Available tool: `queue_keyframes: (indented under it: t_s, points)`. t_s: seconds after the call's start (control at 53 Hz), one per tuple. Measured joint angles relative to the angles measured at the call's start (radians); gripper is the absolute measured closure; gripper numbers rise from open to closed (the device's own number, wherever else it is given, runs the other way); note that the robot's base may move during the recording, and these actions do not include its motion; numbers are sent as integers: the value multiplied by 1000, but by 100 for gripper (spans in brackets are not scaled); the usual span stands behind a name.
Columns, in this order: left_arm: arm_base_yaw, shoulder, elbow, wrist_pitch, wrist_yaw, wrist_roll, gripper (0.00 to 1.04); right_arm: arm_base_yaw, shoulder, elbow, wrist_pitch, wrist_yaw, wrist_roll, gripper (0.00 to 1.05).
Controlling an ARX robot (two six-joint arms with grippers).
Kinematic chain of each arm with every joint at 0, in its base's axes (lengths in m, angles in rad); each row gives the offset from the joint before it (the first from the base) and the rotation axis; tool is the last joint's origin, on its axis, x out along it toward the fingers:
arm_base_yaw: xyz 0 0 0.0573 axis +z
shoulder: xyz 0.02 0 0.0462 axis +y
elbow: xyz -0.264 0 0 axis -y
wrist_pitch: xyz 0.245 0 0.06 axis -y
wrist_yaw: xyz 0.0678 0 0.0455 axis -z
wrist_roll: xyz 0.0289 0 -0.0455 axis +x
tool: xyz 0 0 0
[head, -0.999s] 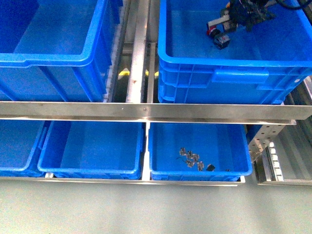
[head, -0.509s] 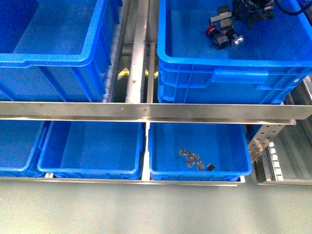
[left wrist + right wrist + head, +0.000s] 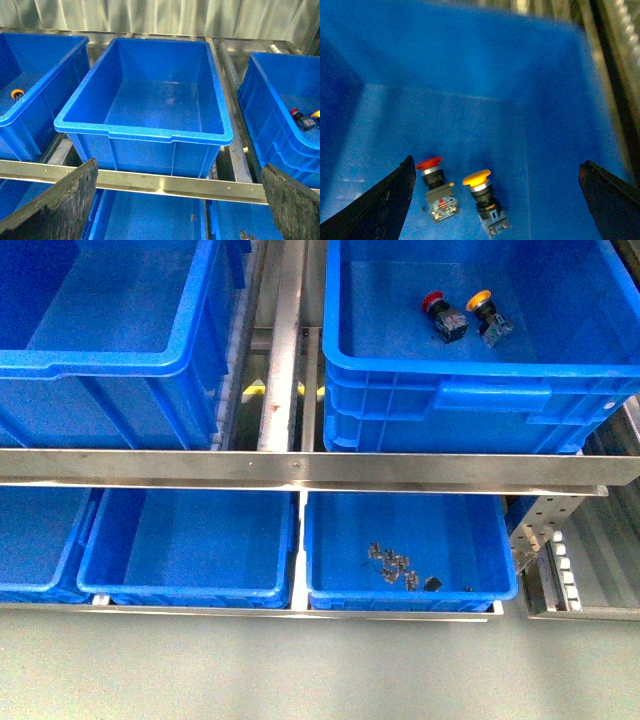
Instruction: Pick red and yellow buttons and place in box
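Right gripper (image 3: 495,200) spread wide, empty, above the box (image 3: 480,400). Red button (image 3: 436,190) and yellow button (image 3: 482,197) lie on the box floor between its fingers, side by side, caps toward 12 o'clock. Left gripper (image 3: 180,200) also wide, well apart.

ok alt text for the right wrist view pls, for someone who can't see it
A red button and a yellow button lie side by side, apart, on the floor of a deep blue box. The right tool hangs open above them, its two dark fingers at the picture's lower corners.
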Motion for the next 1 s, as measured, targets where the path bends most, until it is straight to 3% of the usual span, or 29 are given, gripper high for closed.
queue_keyframes:
  t_s: [0.132, 0.283, 0.358, 0.434, 0.585, 0.622, 0.698, 0.792, 0.999]
  points:
    - [0, 0, 0, 0, 0, 0, 8, 13, -391, -496, 94, -87, 60, 7]
    - [0, 0, 0, 0, 0, 0, 8, 47, -679, -954, 45, -174, 181, 7]
    - [0, 0, 0, 0, 0, 0, 8, 55, -814, -1114, -18, -171, 265, 7]
    - [0, 0, 0, 0, 0, 0, 8, 58, -968, -1218, -85, -132, 340, 7]
    - [0, 0, 0, 0, 0, 0, 8, 58, -1084, -1241, -82, -122, 395, 7]
    - [0, 0, 0, 0, 0, 0, 8, 57, -1076, -1279, 36, -126, 369, 11]
    - [0, 0, 0, 0, 0, 0, 8, 31, -1065, -1435, 425, -168, 245, 25]
    - [0, 0, 0, 0, 0, 0, 8, 19, -1095, -1566, 690, -172, 170, 41]
    - [0, 0, 0, 0, 0, 0, 8, 14, -1233, -1683, 759, -172, 126, 76]
